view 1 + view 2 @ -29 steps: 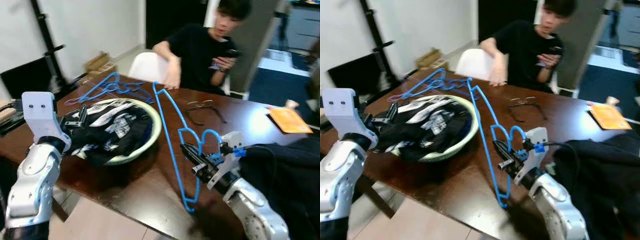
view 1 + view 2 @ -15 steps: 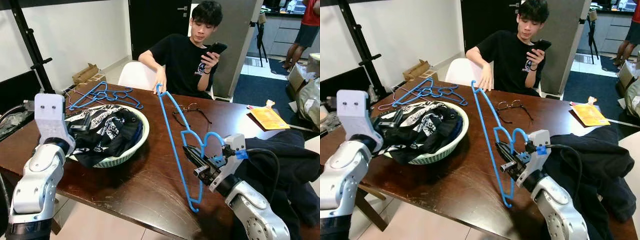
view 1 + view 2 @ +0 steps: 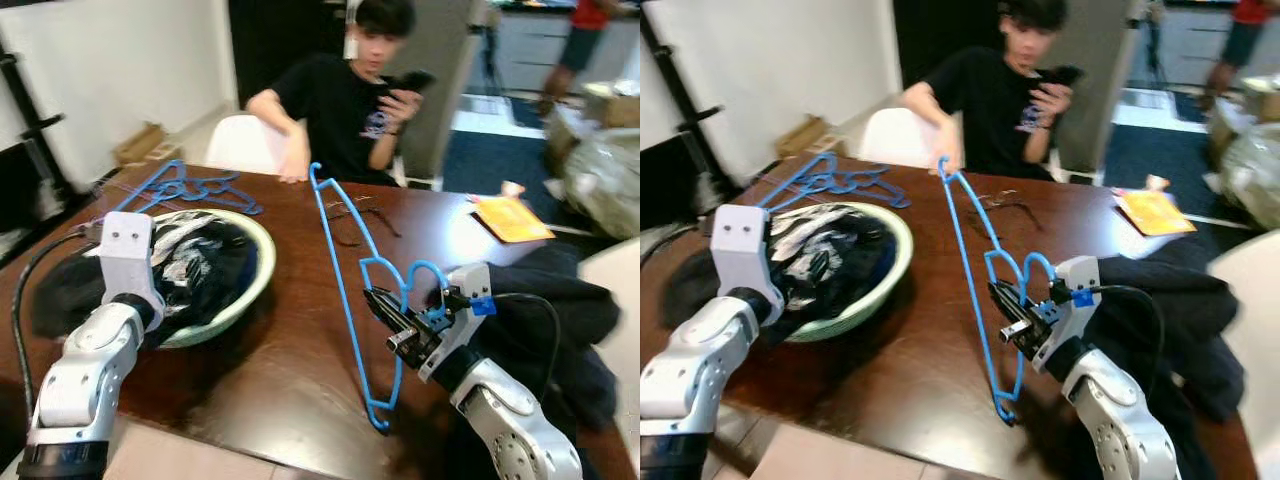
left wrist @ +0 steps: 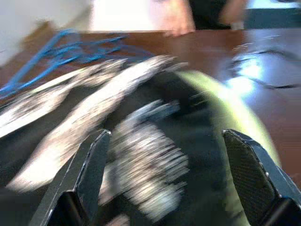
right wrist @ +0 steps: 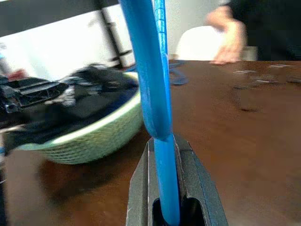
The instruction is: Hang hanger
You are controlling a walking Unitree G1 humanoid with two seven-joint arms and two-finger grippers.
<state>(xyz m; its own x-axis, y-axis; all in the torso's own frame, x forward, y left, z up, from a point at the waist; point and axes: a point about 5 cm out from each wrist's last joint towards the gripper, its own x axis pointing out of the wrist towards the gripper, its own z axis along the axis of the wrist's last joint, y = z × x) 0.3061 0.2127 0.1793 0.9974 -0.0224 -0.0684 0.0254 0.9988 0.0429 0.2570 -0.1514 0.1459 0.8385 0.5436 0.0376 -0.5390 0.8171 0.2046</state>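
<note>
**Hanger in hand, no rail yet in sight**

Right hand (image 3: 395, 322): fingers closed tight on a blue hanger (image 3: 345, 268), gripped midway along the wire near the hook loop. The right wrist view shows the blue wire pinched between the two black fingers (image 5: 141, 186). The hanger stands nearly upright above the desk (image 3: 290, 360), its lower corner close to the near edge and its top corner reaching toward the far side.

Left hand (image 4: 160, 183): fingers spread wide, holding nothing, poised over the clothes in the basket; the view is blurred, so whether it touches them is uncertain.

Basket (image 3: 255, 285): pale green, on the desk's left part, piled with dark and patterned clothes (image 3: 195, 270).

Dark garment (image 3: 545, 300): heaped on the desk's right side, just behind the right arm.

Spectacles (image 3: 350, 212): mid-desk, beyond the held hanger.

Orange paper (image 3: 510, 218): far right of the desk.

Spare blue hangers (image 3: 185, 187): a loose pile at the far left, past the basket.

Person (image 3: 345, 105): seated at the far side, one hand resting on the desk edge, the other holding a phone.

Step in hand, by judgement: pick-up done, hanger lifted, now held in place. The next move calls for the left hand to take hold of a garment in the basket, with the right hand's grip on the hanger kept firm.
</note>
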